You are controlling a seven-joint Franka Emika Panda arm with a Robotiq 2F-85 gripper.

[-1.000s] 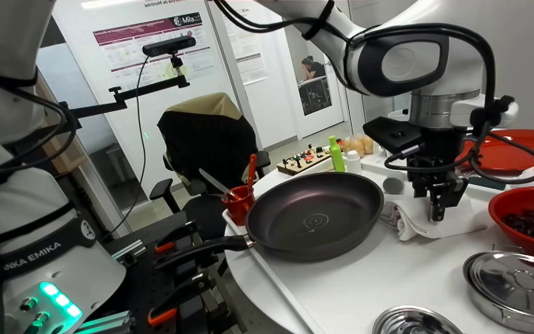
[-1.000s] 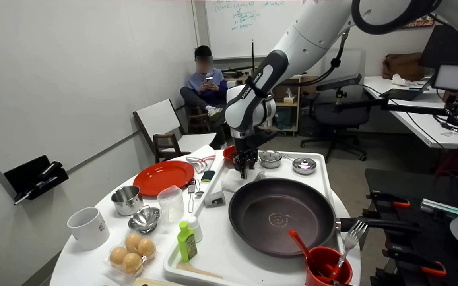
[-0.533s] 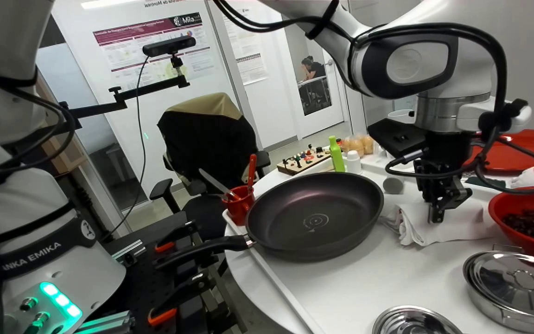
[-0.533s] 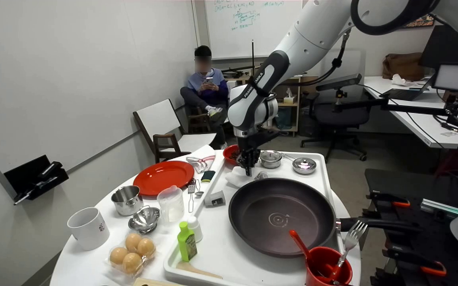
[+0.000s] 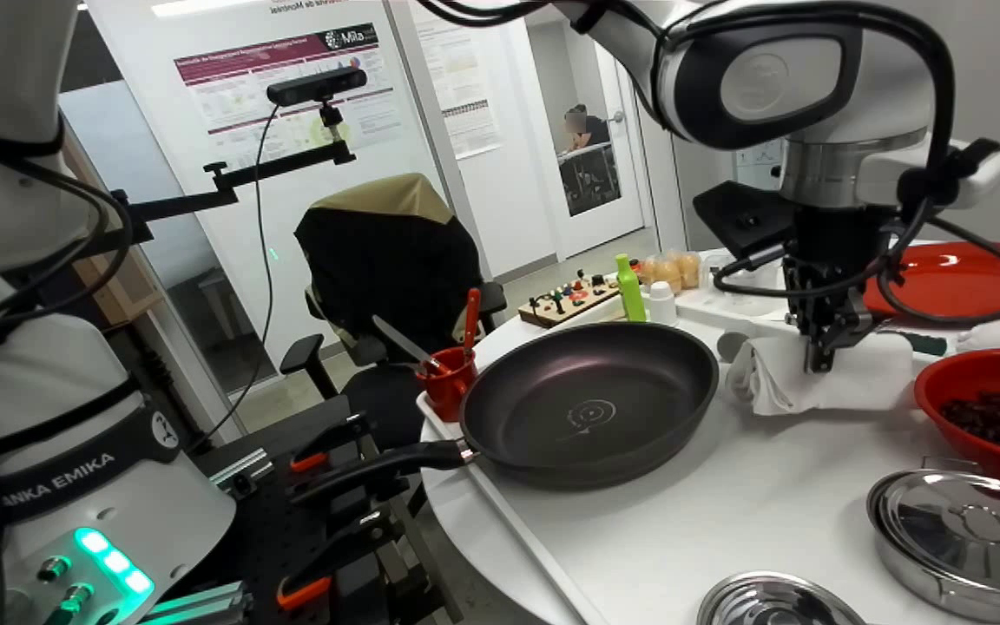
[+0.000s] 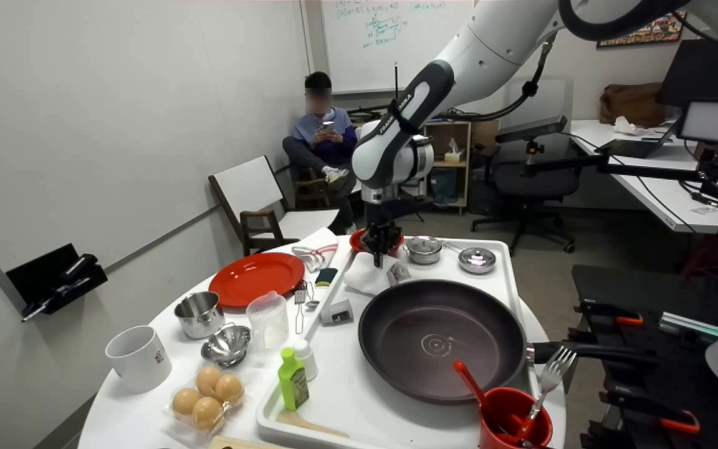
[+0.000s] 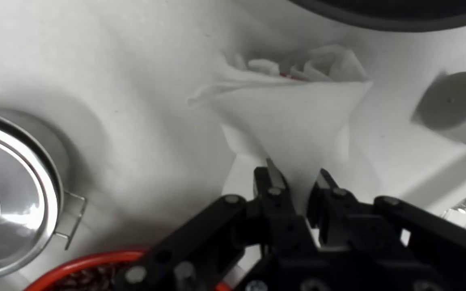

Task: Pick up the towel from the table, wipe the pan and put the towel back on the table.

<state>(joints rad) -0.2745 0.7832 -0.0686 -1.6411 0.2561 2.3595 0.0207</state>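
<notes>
the round white desk (image 6: 125,418) carries the whole spread, with a white tray (image 6: 346,380) set on it. on that tray stands the pan (image 5: 591,425), wide, dark and smooth inside; it is probably the heaviest piece, and its slick-looking coating should let cloth glide, though a hard shove might slide the pan itself. the red bowl (image 5: 986,373) sits well apart from the pan. between the two is the towel (image 7: 289,113), white, folded and rumpled, seemingly held just above the tray and not yet over the pan. it ought to handle as something light, soft and limp, with nothing fragile about it: it droops to either side of the hold, so it will trail and fold rather than push. the jaws are closed on it, cloth squeezed between them, near the middle of its length. that looks like a sound place to take hold, since the folds give a thick wad unlikely to slip out, and both ends are left free to spread; a corner pinch would probably just drag. in an exterior view some cloth hangs lower than the tips of the jaws, which should pad the coating from scrapes. a small grey-ended cylinder (image 7: 451,101) lies near the towel, and a swinging end could nudge it
</notes>
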